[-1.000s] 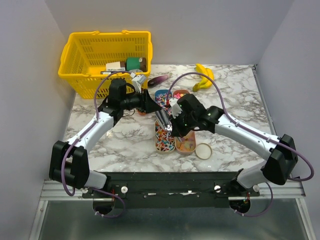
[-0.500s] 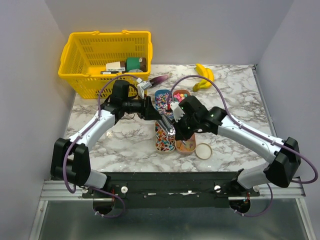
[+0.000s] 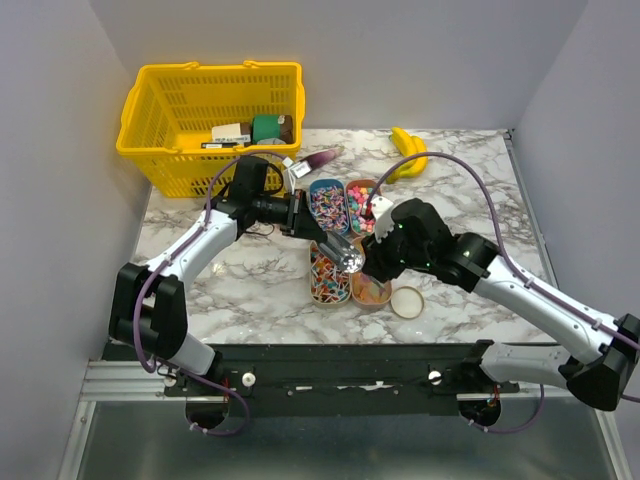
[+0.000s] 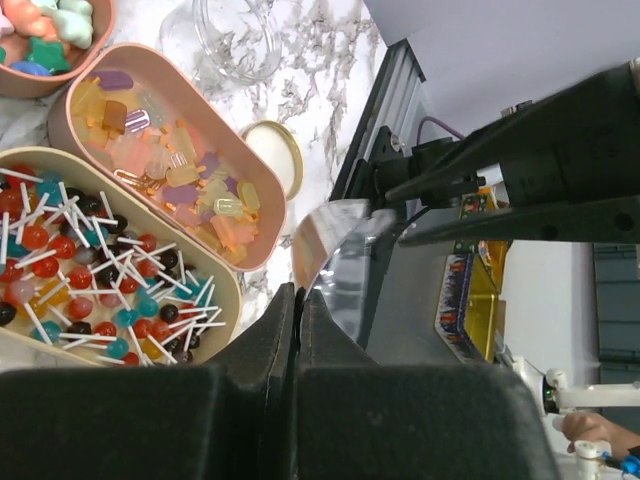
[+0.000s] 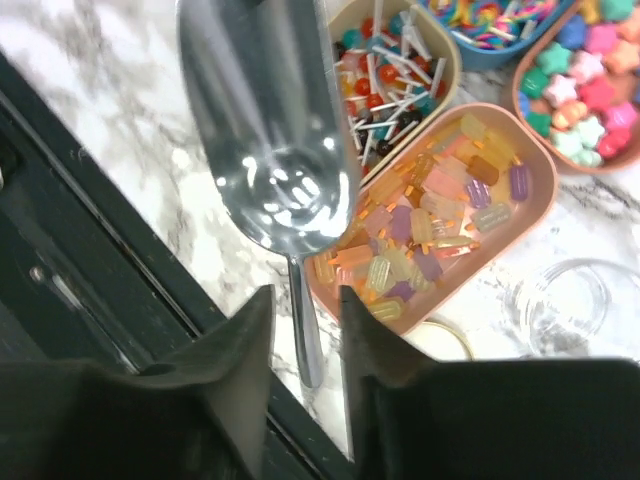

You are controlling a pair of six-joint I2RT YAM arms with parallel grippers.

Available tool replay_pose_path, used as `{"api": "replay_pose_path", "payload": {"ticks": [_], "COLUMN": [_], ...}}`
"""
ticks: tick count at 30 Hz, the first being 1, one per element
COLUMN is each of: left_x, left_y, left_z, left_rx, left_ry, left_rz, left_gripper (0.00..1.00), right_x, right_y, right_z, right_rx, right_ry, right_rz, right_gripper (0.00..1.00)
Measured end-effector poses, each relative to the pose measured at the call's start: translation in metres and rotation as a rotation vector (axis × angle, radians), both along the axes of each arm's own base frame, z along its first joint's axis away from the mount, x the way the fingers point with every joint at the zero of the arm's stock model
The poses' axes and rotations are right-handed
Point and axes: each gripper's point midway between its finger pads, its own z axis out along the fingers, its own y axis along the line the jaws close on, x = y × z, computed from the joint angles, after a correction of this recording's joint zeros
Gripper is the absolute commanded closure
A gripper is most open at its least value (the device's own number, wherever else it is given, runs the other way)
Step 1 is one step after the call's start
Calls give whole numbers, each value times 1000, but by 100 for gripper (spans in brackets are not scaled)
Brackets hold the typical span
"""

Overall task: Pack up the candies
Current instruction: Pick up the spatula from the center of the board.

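Four trays [image 5: 550,185] of candies [image 5: 430,200] under scoop [image 5: 265,130], left fingers [image 4: 250,380] clenched on it, right fingers [image 5: 240,350] released astride handle [image 5: 305,320]

top cam: yellow plastic basket [image 3: 160,140] on far-left corner of white marbled desk [image 3: 480,200], yellow bananas [image 3: 408,152] at far edge. mid-desk: four oval trays [image 3: 311,192] of multicoloured candies [image 3: 328,278]. silver metal scoop [image 3: 345,252] sits above them, between left tool [image 3: 305,222] and right tool [image 3: 372,262]. round tan-rimmed lid [image 3: 407,301] toward near edge.

Scoop [image 3: 348,257] above the candies [image 3: 326,283]; bare table [image 3: 240,288] leftward.
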Motion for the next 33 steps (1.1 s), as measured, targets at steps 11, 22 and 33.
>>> {"api": "replay_pose_path", "payload": {"ticks": [11,22,33], "left_x": [-6,-7,2], "left_y": [-1,-2,-1], "left_z": [9,10,-1], "left_rx": [4,13,22], "left_ry": [172,263,327], "left_rz": [44,73,105], "left_gripper": [100,100,100], "right_x": [10,8,4], "right_y": [-6,-6,-7], "right_z": [17,9,-10], "right_rx": [57,39,10], "right_ry": [-103,-90,-49], "right_rz": [-45,-35,-26], "right_gripper": [31,54,39]}}
